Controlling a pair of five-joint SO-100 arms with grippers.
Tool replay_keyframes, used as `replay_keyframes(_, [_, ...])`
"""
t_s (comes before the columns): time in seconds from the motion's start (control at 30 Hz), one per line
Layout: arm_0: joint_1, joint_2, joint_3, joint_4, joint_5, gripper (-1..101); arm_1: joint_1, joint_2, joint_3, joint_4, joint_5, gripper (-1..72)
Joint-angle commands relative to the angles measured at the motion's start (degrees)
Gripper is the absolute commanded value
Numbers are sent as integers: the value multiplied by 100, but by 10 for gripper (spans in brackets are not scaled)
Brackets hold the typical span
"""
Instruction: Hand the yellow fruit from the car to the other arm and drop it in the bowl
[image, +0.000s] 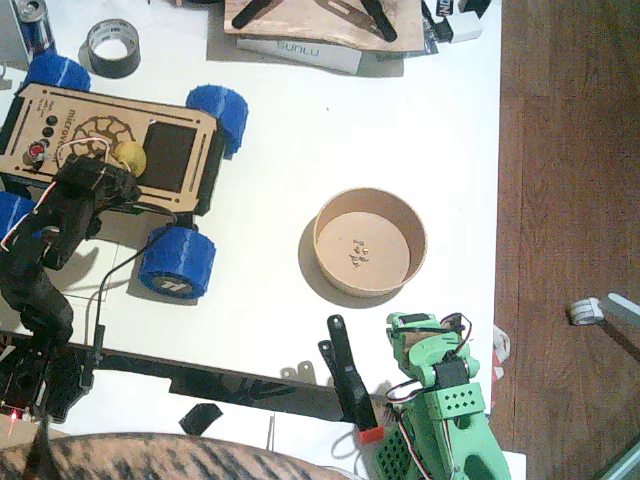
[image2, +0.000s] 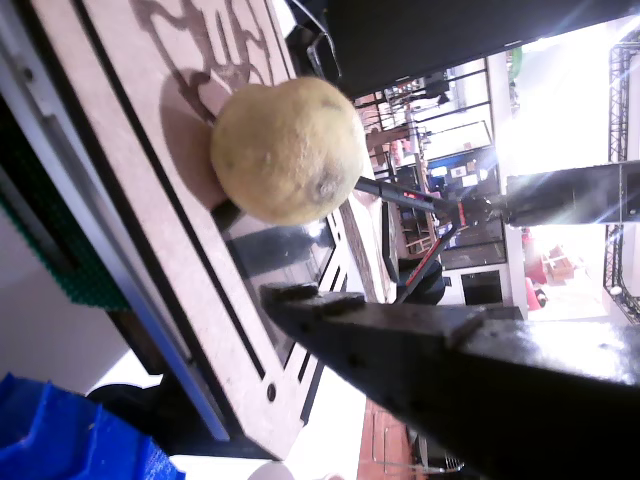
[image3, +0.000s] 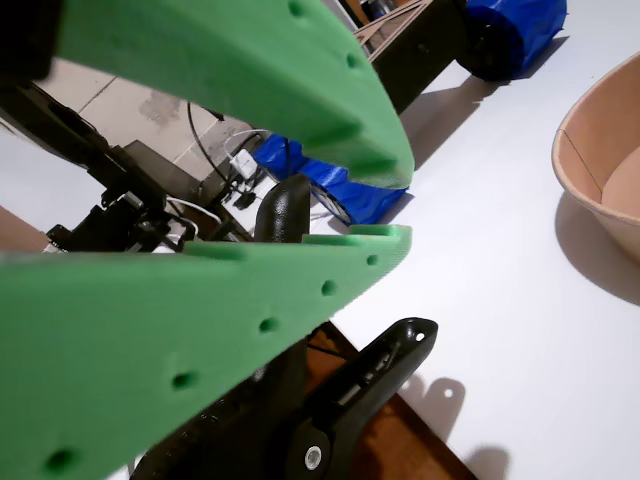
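The yellow fruit (image: 129, 157) (image2: 288, 150) lies on the car's wooden deck (image: 60, 108) (image2: 130, 160), beside its black panel. My left gripper (image: 112, 172) (image2: 290, 150), on the black arm, stands open at the fruit; one black finger (image2: 420, 350) lies just under it without touching. The tan bowl (image: 322, 236) (image3: 590, 160) sits at centre right with a few small bits in it. The other arm, bright green, rests at the bottom right. Its gripper (image: 412, 325) (image3: 405, 205) holds nothing, with the jaws almost together.
A black tape roll (image: 112, 47), a can (image: 35, 24), a white box (image: 300, 53) and a wooden board (image: 320, 22) line the far edge. Black clamps (image: 350, 382) grip the near edge. Striped fabric (image: 170, 458) shows at the bottom. The table ends on the right above wooden floor.
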Motion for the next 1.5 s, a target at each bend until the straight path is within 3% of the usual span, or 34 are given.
replay_keyframes(0.0, [26, 26, -220, -176, 9, 475, 0, 62, -281, 35, -79, 8])
replay_keyframes(0.4, [114, -571, -308, -1468, -35, 466, 0, 62, -281, 35, -79, 8])
replay_keyframes(0.87, [185, -993, -308, -2004, -53, 456, 0, 62, -281, 35, -79, 7])
replay_keyframes(1.33, [185, -888, -308, -1898, 9, 461, 18, 62, -281, 35, -79, 7])
replay_keyframes(1.4, [185, -905, -308, -1898, 9, 398, 18, 62, -281, 35, -79, 7])
replay_keyframes(1.47, [185, -905, -308, -1898, 18, 183, 18, 62, -281, 44, -79, 7])
